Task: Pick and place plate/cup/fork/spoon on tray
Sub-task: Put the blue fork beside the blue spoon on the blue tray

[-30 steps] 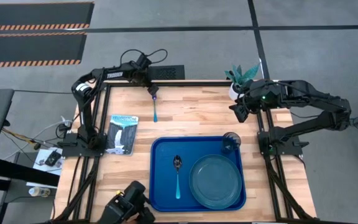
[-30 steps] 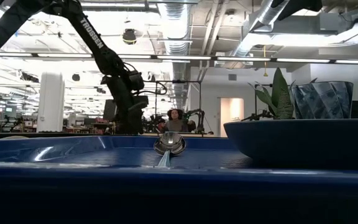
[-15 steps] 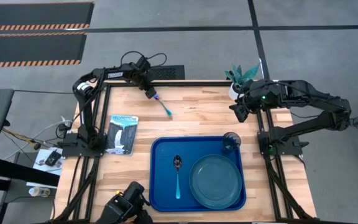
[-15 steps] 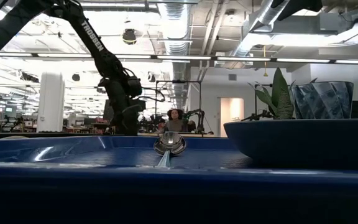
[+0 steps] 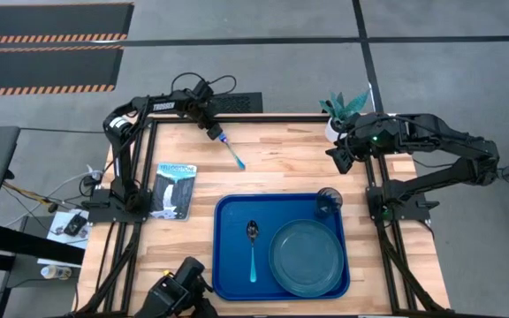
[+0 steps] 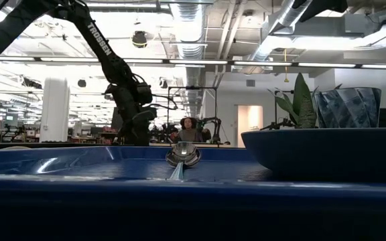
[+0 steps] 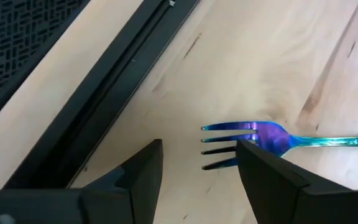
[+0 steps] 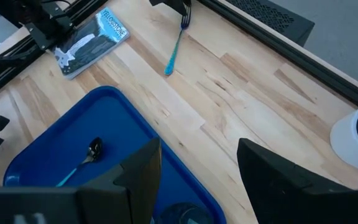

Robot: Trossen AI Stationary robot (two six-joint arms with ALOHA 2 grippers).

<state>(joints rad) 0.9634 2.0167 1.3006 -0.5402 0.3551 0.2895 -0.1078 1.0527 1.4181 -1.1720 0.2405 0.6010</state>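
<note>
A: High view first — where is the fork (image 5: 233, 154)?
B: On the bench near its far edge, slanted, tines at the left gripper (image 5: 214, 132). The tray (image 5: 233, 212) sits at the near edge, holding the spoon (image 5: 253, 247), the plate (image 5: 306, 256) and the cup (image 5: 328, 201) in its far right corner.
A: And the right gripper (image 5: 338, 158)?
B: Over the far right part of the bench, beside a potted plant (image 5: 343, 108). A booklet (image 5: 174, 188) lies by the left edge.
A: Low view?
B: Tray wall (image 6: 79, 161) fills the front; spoon bowl (image 6: 183, 153) in the middle, plate rim (image 6: 327, 150) to the right, left arm (image 6: 122, 80) behind.
A: Left wrist view?
B: Jaws spread; the tines (image 7: 229, 144) lie between them on the wood, one finger (image 7: 272, 180) covering part of the head.
A: Right wrist view?
B: Jaws spread, holding nothing, above the bench; fork (image 8: 176, 46), spoon (image 8: 86, 155) and booklet (image 8: 92, 40) beyond.
</note>
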